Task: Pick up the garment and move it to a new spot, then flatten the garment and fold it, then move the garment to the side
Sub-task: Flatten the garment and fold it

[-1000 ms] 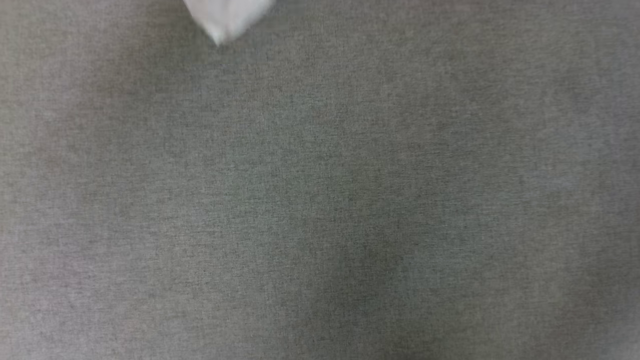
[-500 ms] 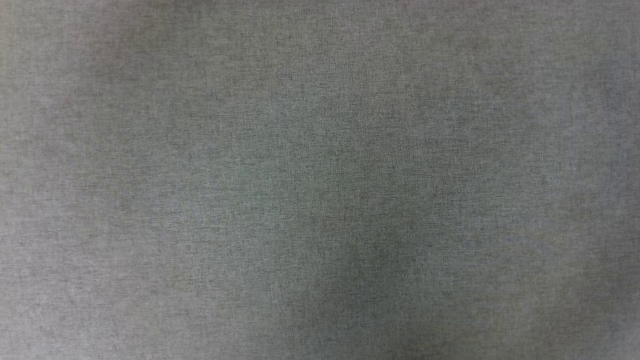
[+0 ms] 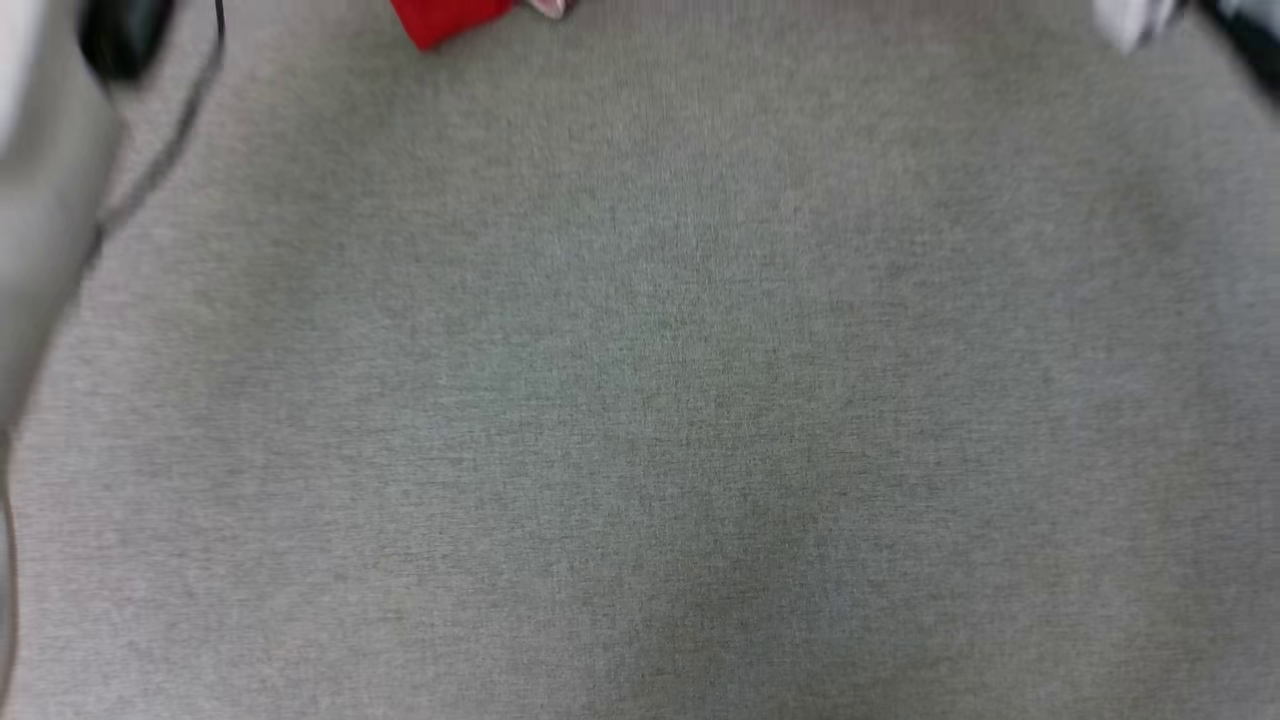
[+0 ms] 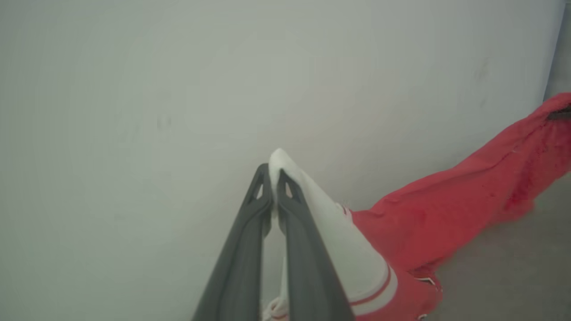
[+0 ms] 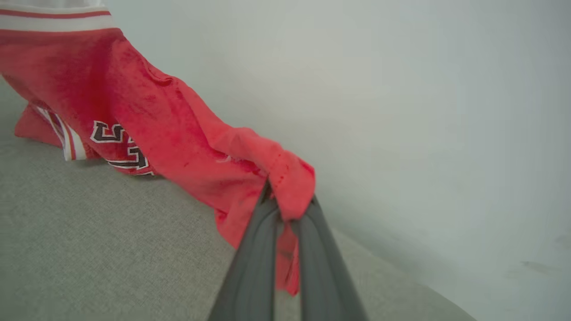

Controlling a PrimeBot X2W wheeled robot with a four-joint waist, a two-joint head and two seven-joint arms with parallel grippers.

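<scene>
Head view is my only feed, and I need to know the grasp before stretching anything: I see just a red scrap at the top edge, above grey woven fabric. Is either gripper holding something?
Observer: Yes. The left gripper is shut on the tip of a white short sleeve with red-striped trim.
Operator: And the right one?
Observer: The right gripper is shut on a bunched red corner of the same red jersey-style shirt.
Operator: Is the shirt hanging free?
Observer: Not fully. Between the two grips it sags, and its lower part appears to rest on the grey woven surface.
</scene>
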